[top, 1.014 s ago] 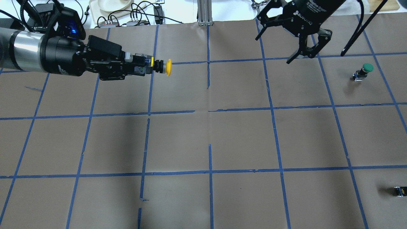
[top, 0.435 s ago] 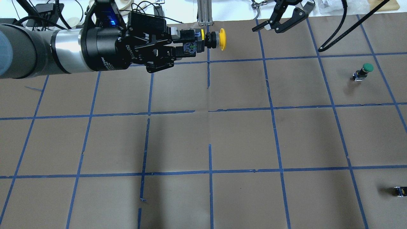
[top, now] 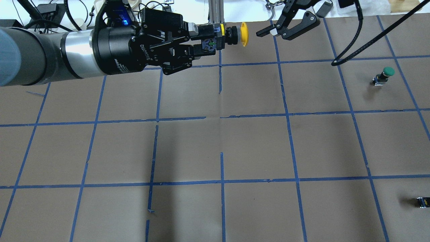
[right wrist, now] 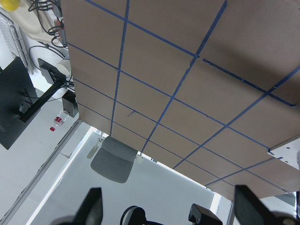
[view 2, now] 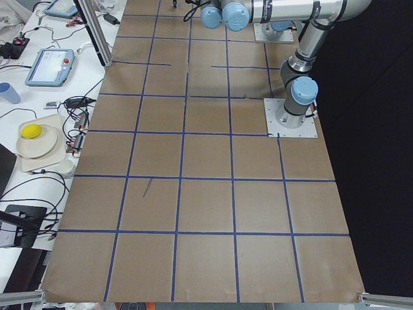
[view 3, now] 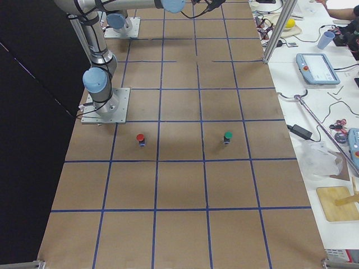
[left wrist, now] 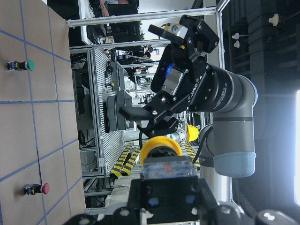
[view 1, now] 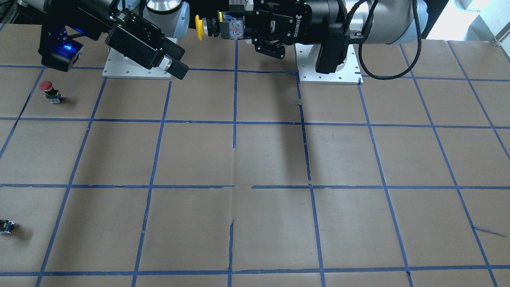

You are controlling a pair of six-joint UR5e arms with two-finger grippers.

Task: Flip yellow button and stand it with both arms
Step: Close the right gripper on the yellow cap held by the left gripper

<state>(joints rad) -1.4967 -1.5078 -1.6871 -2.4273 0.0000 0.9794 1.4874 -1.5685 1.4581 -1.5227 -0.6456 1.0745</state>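
Note:
My left gripper is shut on the dark body of the yellow button and holds it level in the air, high over the table's far middle. The cap points sideways toward my right gripper. The right gripper is open and empty, and its fingertips are just beyond the cap without touching it. In the front view the button sticks out of the left gripper toward the right gripper. In the left wrist view the cap faces the right gripper. The right wrist view shows spread fingers and the table.
A green-capped button stands on the table at the right. A red-capped button stands near the right arm's base. Its dark base shows at the near right edge of the top view. Cables and a tray lie beyond the far edge.
My left gripper carried the yellow button to the right and toward the far edge, and rose. My right gripper swung up and back, and now points its open fingers at the cap.

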